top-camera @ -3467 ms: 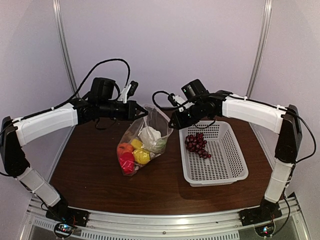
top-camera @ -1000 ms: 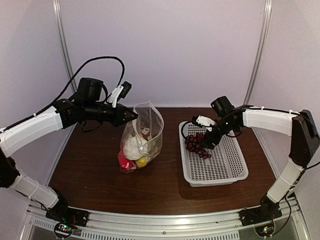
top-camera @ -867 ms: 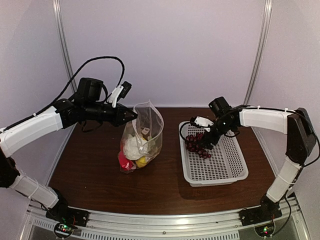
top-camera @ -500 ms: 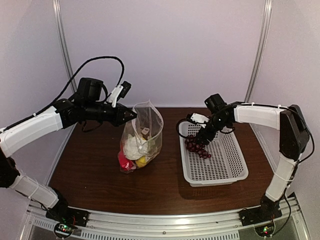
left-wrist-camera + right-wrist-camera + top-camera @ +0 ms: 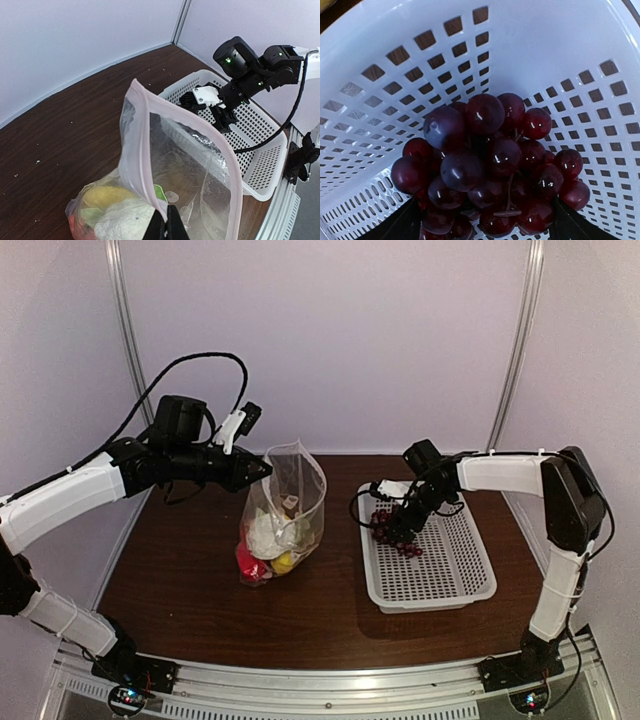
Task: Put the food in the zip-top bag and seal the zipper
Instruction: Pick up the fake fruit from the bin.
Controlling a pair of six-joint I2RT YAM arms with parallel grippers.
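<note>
Inside the white perforated plastic basket (image 5: 560, 50), the right gripper (image 5: 393, 526) stands spread around the dark purple toy grapes (image 5: 485, 160) (its fingertips are cut off in the wrist view). The left gripper (image 5: 167, 229) pinches the clear dotted zip-top bag (image 5: 195, 170) by its pale zipper strip (image 5: 126, 135). The toy food (image 5: 115, 212) inside is blurred by crinkles.

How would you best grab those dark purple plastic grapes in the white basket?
Grip the dark purple grape bunch across its rounded middle, from straight above: it lies in a corner of the white perforated plastic basket, whose walls block two sides. The right arm's fingers straddle it.
</note>
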